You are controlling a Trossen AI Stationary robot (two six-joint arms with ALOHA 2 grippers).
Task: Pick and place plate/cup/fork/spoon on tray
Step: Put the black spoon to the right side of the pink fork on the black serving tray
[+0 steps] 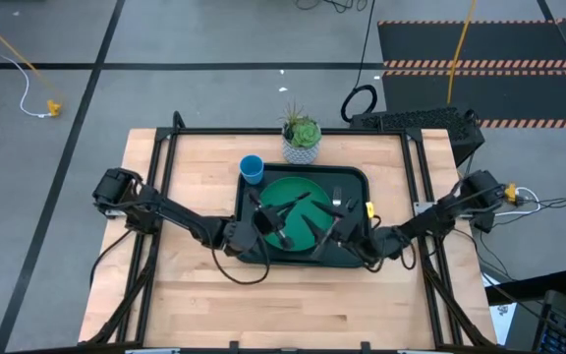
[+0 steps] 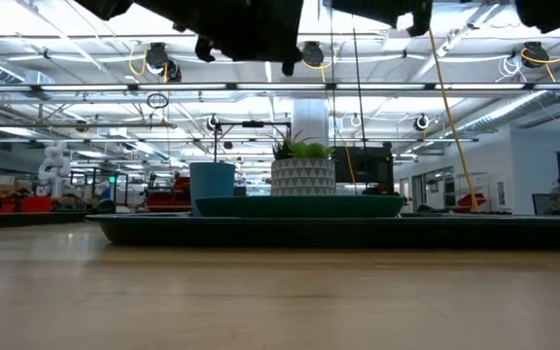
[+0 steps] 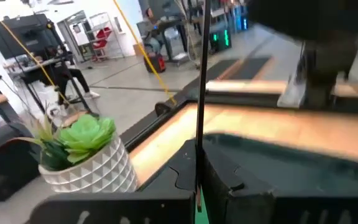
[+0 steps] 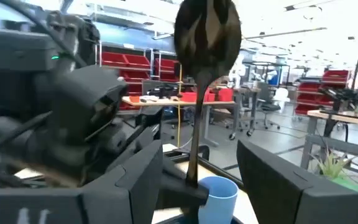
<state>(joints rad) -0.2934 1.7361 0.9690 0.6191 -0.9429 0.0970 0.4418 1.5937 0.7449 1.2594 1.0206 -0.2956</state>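
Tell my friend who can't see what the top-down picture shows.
Two dark robot arms meet over a green plate in a dark tray on a wooden table. The left gripper and right gripper hover above the plate, the left holding the spoon. A blue cup and potted plant stand at the tray's far edge.

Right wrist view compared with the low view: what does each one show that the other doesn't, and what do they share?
Only the right wrist view shows the spoon. It stands upright, bowl up, with its handle held in the left gripper.

Only the low view shows the plate edge-on as a green band lying on the tray, with the white plant pot behind them.

Both views show the blue cup, standing upright, and the room beyond the table.
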